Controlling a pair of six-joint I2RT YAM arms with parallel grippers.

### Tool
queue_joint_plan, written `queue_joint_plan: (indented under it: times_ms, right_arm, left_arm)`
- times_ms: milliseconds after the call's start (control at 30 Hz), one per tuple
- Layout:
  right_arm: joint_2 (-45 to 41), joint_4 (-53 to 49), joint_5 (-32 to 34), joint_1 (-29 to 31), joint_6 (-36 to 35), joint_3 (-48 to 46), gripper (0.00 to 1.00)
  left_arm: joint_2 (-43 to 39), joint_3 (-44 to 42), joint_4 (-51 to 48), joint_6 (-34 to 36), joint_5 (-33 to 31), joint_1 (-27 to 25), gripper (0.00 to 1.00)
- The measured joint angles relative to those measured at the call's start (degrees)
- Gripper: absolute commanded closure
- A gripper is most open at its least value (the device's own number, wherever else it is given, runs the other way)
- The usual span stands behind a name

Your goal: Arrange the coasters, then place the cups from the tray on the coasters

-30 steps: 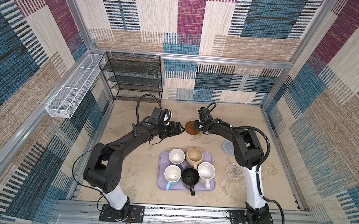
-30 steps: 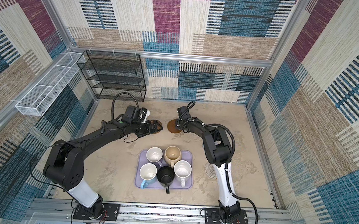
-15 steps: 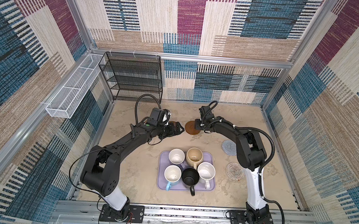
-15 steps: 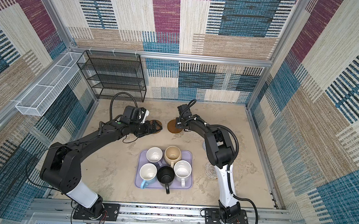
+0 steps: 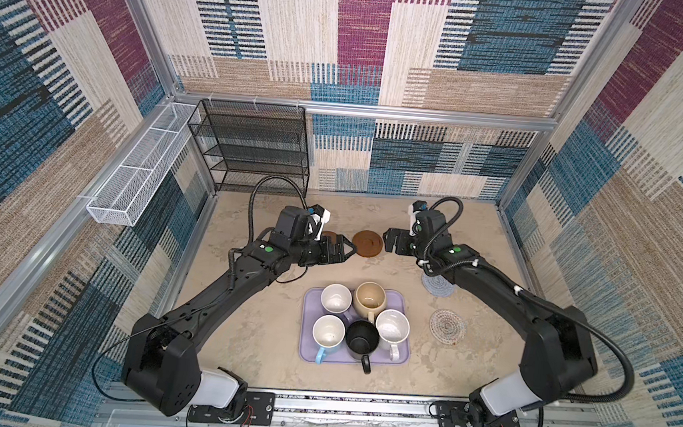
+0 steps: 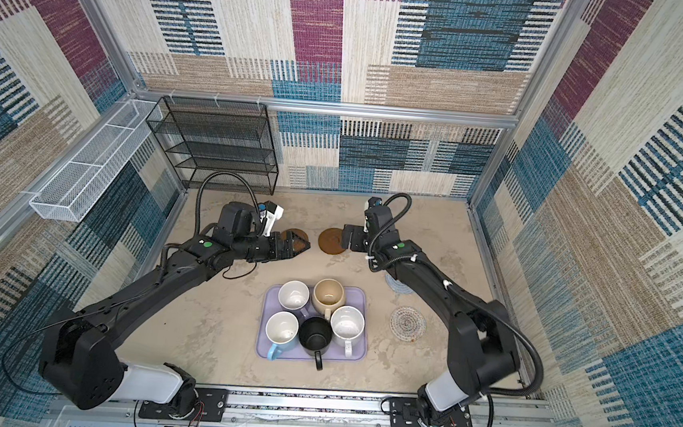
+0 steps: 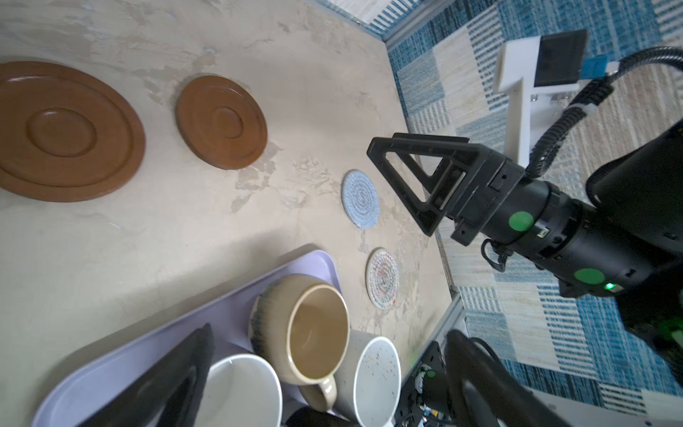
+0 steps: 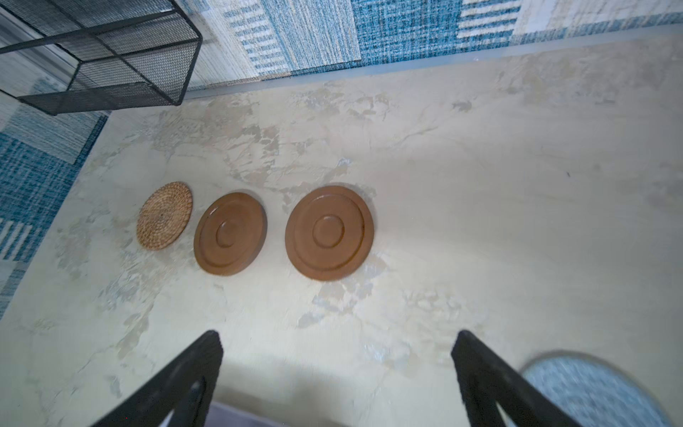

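Now both grippers are released and hold nothing. The right gripper (image 5: 387, 240) is well above the table, though in the top views it looks beside the first brown coaster (image 5: 367, 243), and its wrist view shows its fingers wide apart with only bare table between them. The left gripper (image 5: 345, 249) is spread as well; in both top views it partly hides the second brown coaster (image 8: 230, 233), and I cannot tell if it touches it.

The rattan coaster (image 8: 164, 215) and the two brown ones lie in one line near the back wall. The grey-blue coaster (image 5: 438, 287) and the whitish coaster (image 5: 446, 327) lie apart from this line, to the right of the tray (image 5: 306, 345). All five cups (image 5: 361, 339) are on the tray, so I judge the arranging is about half done.

Several things may go wrong from here:
- **Collision:** The grippers are near each other, so a careless move could make them collide or push a brown coaster out of line.
- **Slipping:** The grey-blue coaster is flat and lies partly under the right arm, so the fingers may slide over it.
- **Knocking:** The cups stand crowded together, so taking one may knock its neighbour.
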Motion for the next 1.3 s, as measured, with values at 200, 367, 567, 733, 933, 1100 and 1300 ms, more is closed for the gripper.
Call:
queue_joint_plan:
  times_ms: [200, 367, 567, 733, 933, 1100, 1300]
  right_arm:
    - [-15.4, 1.8, 0.5, -0.4, 1.7, -15.5, 0.0]
    - [-20.3, 3.5, -0.8, -6.9, 3.2, -25.6, 0.02]
    - [-18.1, 5.6, -3.9, -12.9, 4.0, -30.0, 0.09]
    - [-11.6, 8.3, -4.5, -15.2, 3.7, -29.9, 0.28]
    - [-1.9, 10.1, -4.1, -15.8, 2.4, -26.0, 0.41]
    - [4.7, 11.1, -3.0, -16.1, 1.4, -22.5, 0.46]
    - [10.7, 13.8, -2.1, -16.1, 0.3, -17.7, 0.5]
  left_arm:
    - [-0.4, 2.2, -3.1, 0.7, -0.5, -8.3, 0.02]
    - [3.6, 5.1, -4.7, 2.0, -2.1, -13.2, 0.03]
    - [10.3, 9.7, -6.6, 3.3, -3.9, -15.5, 0.03]
    - [14.1, 13.4, -7.7, 4.4, -6.8, -15.6, 0.03]
    - [18.3, 17.0, -8.7, 5.6, -8.2, -14.1, 0.03]
    - [19.1, 17.1, -8.6, 5.6, -8.2, -11.7, 0.03]
    - [19.5, 16.8, -8.0, 5.6, -7.8, -9.0, 0.03]
